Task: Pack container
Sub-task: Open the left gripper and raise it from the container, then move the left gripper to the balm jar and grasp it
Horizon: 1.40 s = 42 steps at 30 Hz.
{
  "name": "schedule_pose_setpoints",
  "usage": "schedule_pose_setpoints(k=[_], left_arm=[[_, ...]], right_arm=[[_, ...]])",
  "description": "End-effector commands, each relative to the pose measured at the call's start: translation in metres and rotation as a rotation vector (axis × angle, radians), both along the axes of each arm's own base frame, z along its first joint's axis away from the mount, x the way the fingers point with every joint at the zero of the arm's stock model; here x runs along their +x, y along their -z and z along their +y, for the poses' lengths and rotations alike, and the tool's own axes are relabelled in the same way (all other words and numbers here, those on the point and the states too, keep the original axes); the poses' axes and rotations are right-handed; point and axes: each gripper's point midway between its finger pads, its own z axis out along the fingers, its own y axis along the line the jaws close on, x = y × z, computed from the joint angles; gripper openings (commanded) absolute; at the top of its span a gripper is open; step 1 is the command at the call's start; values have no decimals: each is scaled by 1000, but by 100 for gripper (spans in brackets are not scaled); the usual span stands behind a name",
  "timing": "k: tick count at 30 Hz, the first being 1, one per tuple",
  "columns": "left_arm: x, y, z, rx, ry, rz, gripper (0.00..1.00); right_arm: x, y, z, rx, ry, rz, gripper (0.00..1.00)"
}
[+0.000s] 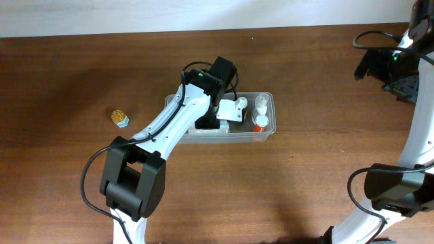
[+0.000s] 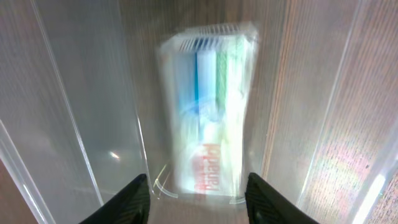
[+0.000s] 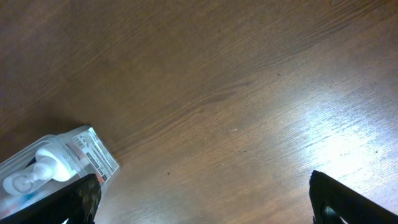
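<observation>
While left hand (image 2: 199,196) is half open and right hand (image 3: 211,205) gapes wide, the wooden table (image 1: 319,186) gleams.

- In the left wrist view you had one word to go on: red lettering ran sideways near the lower end of the blurred white, blue and green box (image 2: 208,106), and it looked like "Panadol".
- In the right wrist view, the label (image 3: 93,154) at the corner of the tub (image 3: 25,168) carried print too fine to read.
- The overhead view gave you no legible text.
</observation>
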Motion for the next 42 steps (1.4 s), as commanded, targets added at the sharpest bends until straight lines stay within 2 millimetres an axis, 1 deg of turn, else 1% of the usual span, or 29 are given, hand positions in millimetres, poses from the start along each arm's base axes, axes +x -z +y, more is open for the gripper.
schedule_pose_setpoints(k=[1,4,6,7,8,10,12,16,19,22,25,27,28,29,30,33,34,36,38,42], left_arm=[[-1,-8,-3,-23,20,-9,52],[0,-8,-3,-25,20,-13,57],[2,-9,-5,-32,19,-23,65],[3,-9,-5,-33,19,-26,79],[4,-10,-5,-33,18,-31,99],[7,-14,-5,-34,-4,-46,99],[12,-22,-6,-47,-42,-72,99],[27,-54,-15,-124,-138,-148,99],[39,-91,-18,-204,-262,-229,99],[51,-134,-9,-305,-483,-322,99],[55,-169,12,-393,-696,-362,99],[54,-186,38,-447,-874,-365,99],[54,-190,53,-465,-966,-363,99],[53,-192,73,-477,-1077,-356,99],[52,-192,84,-474,-1127,-351,99],[45,-182,134,-436,-1354,-312,100],[42,-177,145,-432,-1406,-282,99],[38,-171,159,-455,-1458,-201,99],[38,-168,176,-443,-1499,-200,99],[40,-155,199,-419,-1555,-200,99]], right_arm=[[-1,0,-1,-7,8,4,98],[-1,0,-2,-7,9,4,98],[-1,0,-2,-7,9,4,98],[-1,0,-2,-7,9,4,98],[-1,0,-2,-7,9,4,98],[-1,0,-2,-7,9,4,98],[-1,0,-2,-7,9,4,98],[-1,0,-1,-7,8,4,98],[-1,0,-2,-7,9,4,98],[-1,0,-1,-7,8,4,98],[-1,0,-2,-7,9,4,98],[-1,0,-2,-7,9,4,98],[-1,0,-1,-7,8,4,98],[-1,0,-1,-7,8,4,98],[-1,0,-1,-7,8,4,98],[-1,0,-2,-7,9,4,98],[-1,0,-2,-7,9,4,98],[-1,0,-1,-7,8,4,98],[-1,0,-1,-7,8,4,98],[-1,0,-2,-7,9,4,98]])
